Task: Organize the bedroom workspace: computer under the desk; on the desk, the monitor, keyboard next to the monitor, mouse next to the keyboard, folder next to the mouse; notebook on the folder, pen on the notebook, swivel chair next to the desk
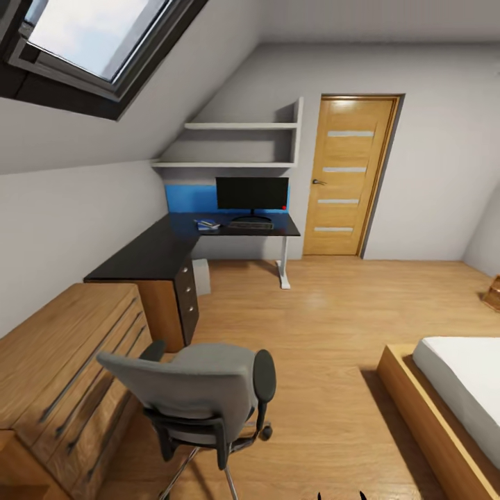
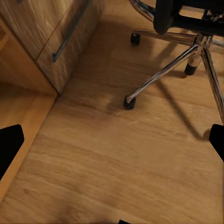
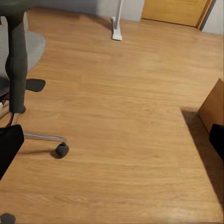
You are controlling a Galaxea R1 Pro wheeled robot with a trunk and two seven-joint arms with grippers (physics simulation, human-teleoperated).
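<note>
- Chair (image 1: 201,396) near, at 6 o'clock, well apart from desk (image 1: 160,253).
- Monitor (image 1: 251,194), keyboard (image 1: 250,225) on desk, 12 o'clock.
- Both grippers (image 2: 112,144) (image 3: 112,144) spread wide, empty.

Mostly wood plank floor (image 3: 126,116) here. The swivel chair (image 3: 18,60) sits off to one side, a chrome leg ending in a black caster (image 3: 61,150). Well beyond the chair stands the desk's white pedestal leg (image 3: 117,23), with the wooden door (image 3: 175,11) near it. The right gripper's (image 3: 112,140) dark fingertips (image 3: 9,144) are spread wide apart.

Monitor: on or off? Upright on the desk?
Upright: the monitor stands on its base on the desk, in front of the blue wall panel. Its screen is plain black with no picture, so it looks off, though that's uncertain.
</note>
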